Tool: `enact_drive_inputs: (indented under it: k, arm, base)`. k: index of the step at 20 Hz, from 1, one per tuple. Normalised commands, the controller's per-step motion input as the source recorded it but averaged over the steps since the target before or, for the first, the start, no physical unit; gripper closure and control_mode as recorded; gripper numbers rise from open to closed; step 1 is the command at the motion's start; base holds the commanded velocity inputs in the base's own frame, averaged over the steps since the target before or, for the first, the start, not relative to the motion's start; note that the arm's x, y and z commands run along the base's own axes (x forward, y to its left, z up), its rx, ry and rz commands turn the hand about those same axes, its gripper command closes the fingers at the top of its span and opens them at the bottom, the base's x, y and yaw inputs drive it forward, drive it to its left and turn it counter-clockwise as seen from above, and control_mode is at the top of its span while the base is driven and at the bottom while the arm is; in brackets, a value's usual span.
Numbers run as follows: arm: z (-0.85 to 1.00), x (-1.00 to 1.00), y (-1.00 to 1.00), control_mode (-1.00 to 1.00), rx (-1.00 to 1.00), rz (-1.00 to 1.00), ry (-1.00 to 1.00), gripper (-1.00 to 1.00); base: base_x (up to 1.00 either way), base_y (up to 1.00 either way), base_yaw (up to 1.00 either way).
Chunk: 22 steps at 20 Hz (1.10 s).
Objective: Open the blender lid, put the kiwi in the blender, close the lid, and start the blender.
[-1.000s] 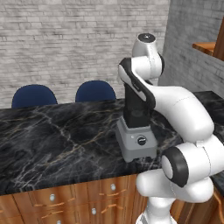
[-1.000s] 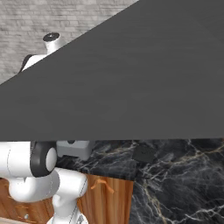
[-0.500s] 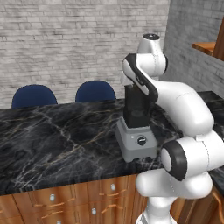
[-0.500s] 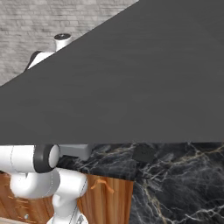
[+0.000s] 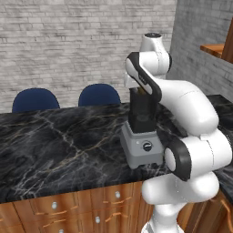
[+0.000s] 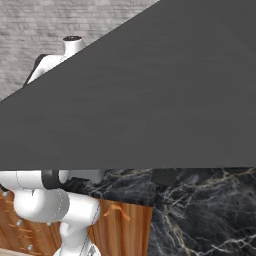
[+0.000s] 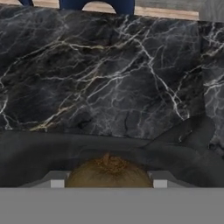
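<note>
A simulated kitchen with a grey brick wall and a black marble counter veined in white. Toward the counter's front right stands the blender, a dark square jar on a boxy light-grey base. The gripper hovers above the jar's open top, its jaws closed around the small brown kiwi. Releasing the fruit, closing the lid and starting the blender seem to remain.
</note>
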Motion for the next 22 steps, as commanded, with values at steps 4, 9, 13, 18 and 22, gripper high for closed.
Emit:
enact_drive_inputs:
  k: [4,9,13,18,22]
  arm:
    - [-0.44,0.0,0.01,-1.0,0.0,-0.07,0.03,-1.0]
    - [-0.06,-0.01,0.0,-1.0,0.0,-0.05,0.0,-1.0]
    - [0.2,-0.15,0.0,-1.0,0.0,-0.01,-0.05,-1.0]
    - [0.75,-0.5,0.0,-1.0,0.0,-0.03,-0.19,-1.0]
    - [0.28,-0.94,0.03,-1.0,0.0,-0.11,-0.23,-1.0]
  base:
    - [0.0,0.0,0.0]
    - [0.0,0.0,0.0]
    - [0.0,0.0,0.0]
    - [0.0,0.0,0.0]
    - [0.0,0.0,0.0]
